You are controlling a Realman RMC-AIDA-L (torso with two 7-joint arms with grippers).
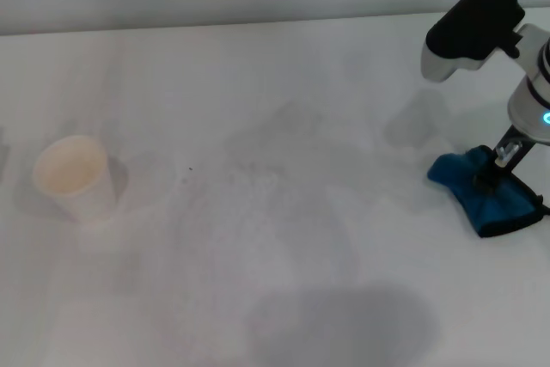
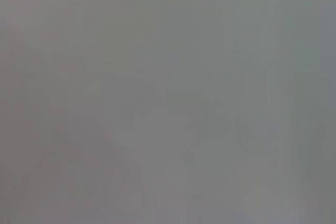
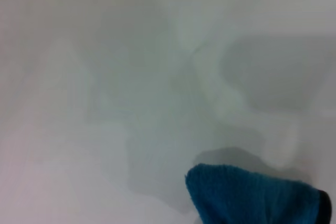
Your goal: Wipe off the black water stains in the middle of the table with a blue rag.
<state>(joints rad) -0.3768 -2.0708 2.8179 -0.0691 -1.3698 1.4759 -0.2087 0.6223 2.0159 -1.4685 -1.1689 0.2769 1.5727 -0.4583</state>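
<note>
We locate the blue rag at the right side of the white table in the head view, bunched into a crumpled wedge with a strip of black trim along its near edge. The right end effector comes down onto the top of this bundle, and its dark fingers appear pressed together into the cloth, so we read it as closed on the blue rag. In the right wrist view we see a rounded fold of the same terry cloth just above the pale table surface, with its shadow beneath and a dark trimmed corner at one edge.

Toward the middle of the table, we find only a few tiny dark specks lying between the cloth and a white paper cup, nearer the cup. Faint grey smears mark the surface around the centre. The cup stands upright at the left side, well apart from the rag, its mouth open.

The left wrist view gives us a uniform grey field in which nothing can be identified, and the left end effector does not appear in any view.
</note>
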